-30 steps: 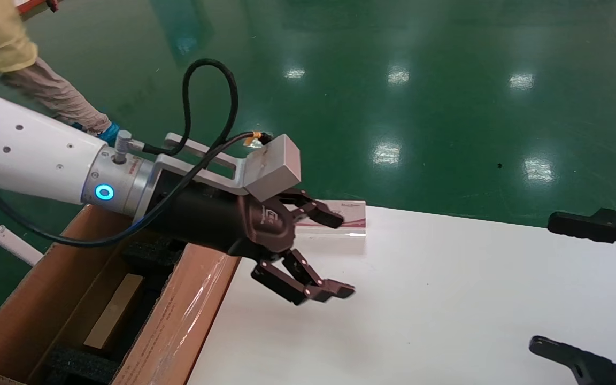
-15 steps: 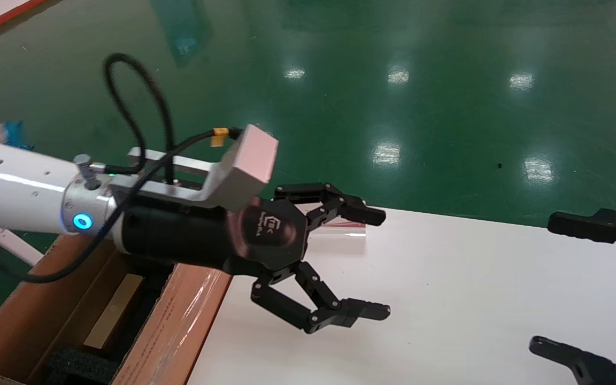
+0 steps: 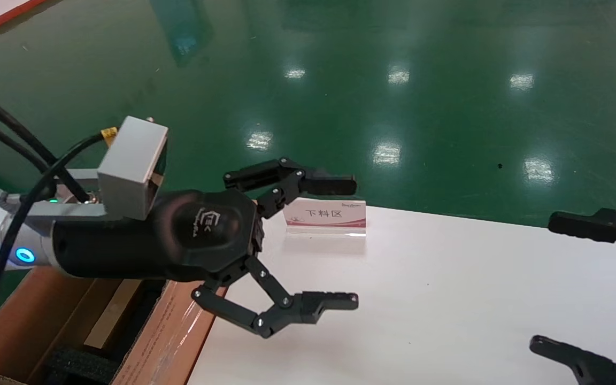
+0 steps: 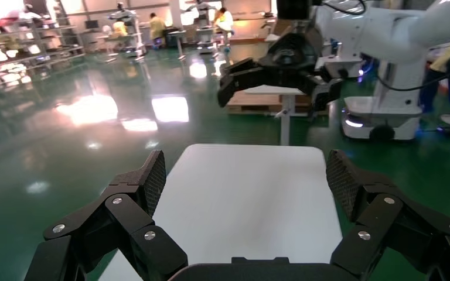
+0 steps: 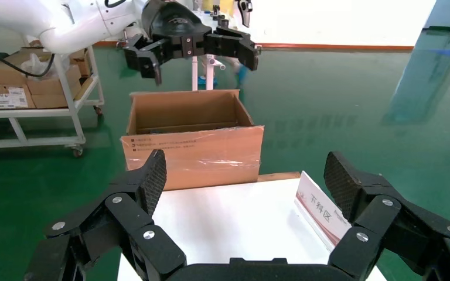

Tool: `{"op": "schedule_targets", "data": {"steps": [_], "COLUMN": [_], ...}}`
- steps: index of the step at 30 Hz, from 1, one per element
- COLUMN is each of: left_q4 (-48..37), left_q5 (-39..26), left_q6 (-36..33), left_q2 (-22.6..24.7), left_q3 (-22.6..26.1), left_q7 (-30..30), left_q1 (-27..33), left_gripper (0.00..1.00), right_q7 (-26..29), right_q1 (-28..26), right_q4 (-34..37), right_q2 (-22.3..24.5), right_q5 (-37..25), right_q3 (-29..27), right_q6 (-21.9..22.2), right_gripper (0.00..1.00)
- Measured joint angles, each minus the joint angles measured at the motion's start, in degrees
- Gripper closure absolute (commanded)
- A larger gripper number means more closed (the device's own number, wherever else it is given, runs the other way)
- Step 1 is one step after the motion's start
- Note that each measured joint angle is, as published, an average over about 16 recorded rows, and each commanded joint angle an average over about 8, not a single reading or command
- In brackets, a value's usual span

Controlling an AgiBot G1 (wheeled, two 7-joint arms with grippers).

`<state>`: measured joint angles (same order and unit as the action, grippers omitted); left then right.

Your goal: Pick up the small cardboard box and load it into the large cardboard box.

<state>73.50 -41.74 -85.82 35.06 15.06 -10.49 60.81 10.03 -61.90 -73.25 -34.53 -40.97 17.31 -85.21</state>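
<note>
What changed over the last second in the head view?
The left pincer, open and empty throughout, rolled and drew back toward the robot's left, uncovering the sign card it had partly hidden. A person at the far left has left the view. The small box lies as before inside the large box, and the right pincer hangs open at the table's right edge, unmoved.

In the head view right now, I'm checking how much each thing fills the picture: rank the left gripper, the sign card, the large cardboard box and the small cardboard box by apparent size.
1. left gripper, fingers open, though it is nearest the camera
2. large cardboard box, partly cut off
3. sign card
4. small cardboard box, partly hidden; close to the card, so that order is unsure
</note>
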Motion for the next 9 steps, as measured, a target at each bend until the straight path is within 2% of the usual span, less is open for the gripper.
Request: {"op": "schedule_targets", "data": {"steps": [9], "left_q4": [-0.06], "left_q5": [0.21], "left_q6": [-0.22], "left_q2": [0.06], "left_q3": [-1.03], "left_q7": [0.37], "left_q1": [-0.81], "left_gripper": [0.00], "right_q7": [0.06], "right_q1": [0.03], "right_q4": [-0.02], "right_q2": [-0.04], "right_q5": [-0.07], "right_q3": [-0.11], "right_q6": [-0.04], "right_gripper": [0.00]}}
